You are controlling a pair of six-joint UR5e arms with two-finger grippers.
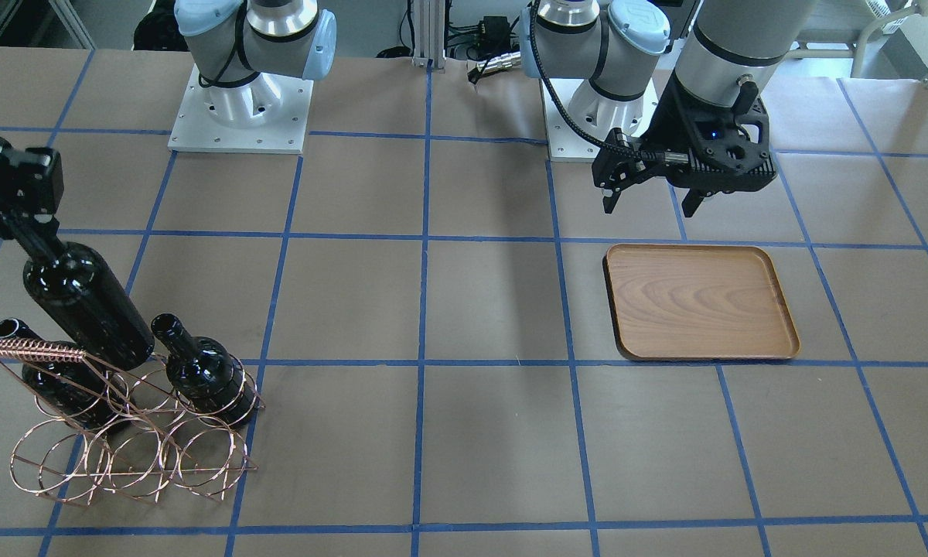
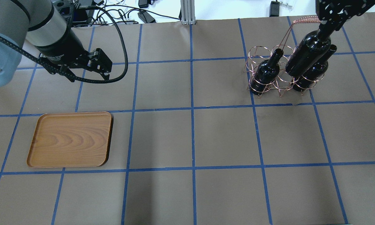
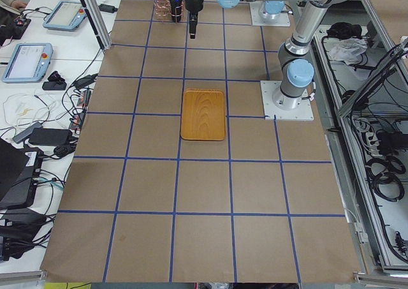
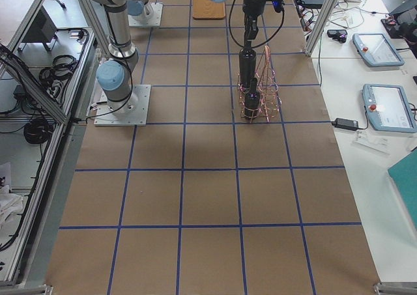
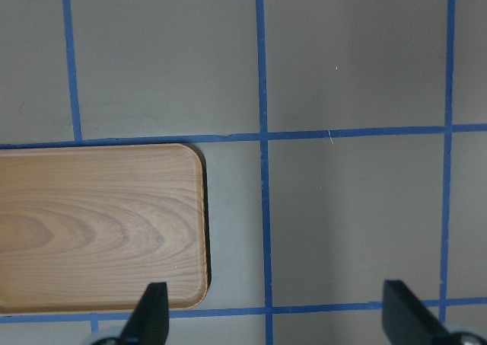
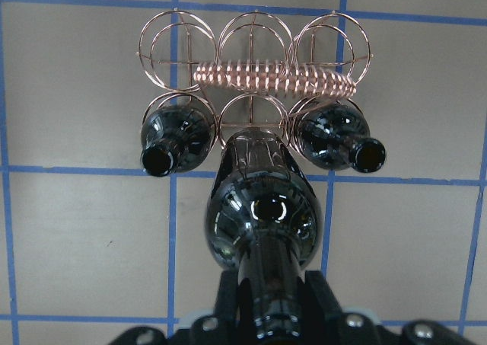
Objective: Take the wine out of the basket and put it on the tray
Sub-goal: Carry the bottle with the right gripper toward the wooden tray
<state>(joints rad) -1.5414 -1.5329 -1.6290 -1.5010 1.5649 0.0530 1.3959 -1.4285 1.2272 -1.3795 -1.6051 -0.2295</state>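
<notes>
My right gripper (image 1: pixel 17 213) is shut on the neck of a dark wine bottle (image 1: pixel 85 302) and holds it raised and upright over the copper wire basket (image 1: pixel 131 445). The bottle's base is at the basket's upper rings. The right wrist view shows the held bottle (image 6: pixel 262 215) in front of the middle ring, with my gripper (image 6: pixel 274 314) shut on its neck. Two more bottles (image 2: pixel 265 73) (image 2: pixel 312 75) stand in the basket (image 2: pixel 256 53). The wooden tray (image 2: pixel 70 139) lies empty. My left gripper (image 2: pixel 89 76) is open and empty, just beyond the tray's far edge (image 5: pixel 91 223).
The table is covered in brown paper with a blue tape grid. Both arm bases (image 1: pixel 240 108) (image 1: pixel 599 108) stand at the robot's edge of the table. Cables and an aluminium post (image 2: pixel 187 12) lie past the far edge. Tablets and cables sit on side benches (image 3: pixel 38 53).
</notes>
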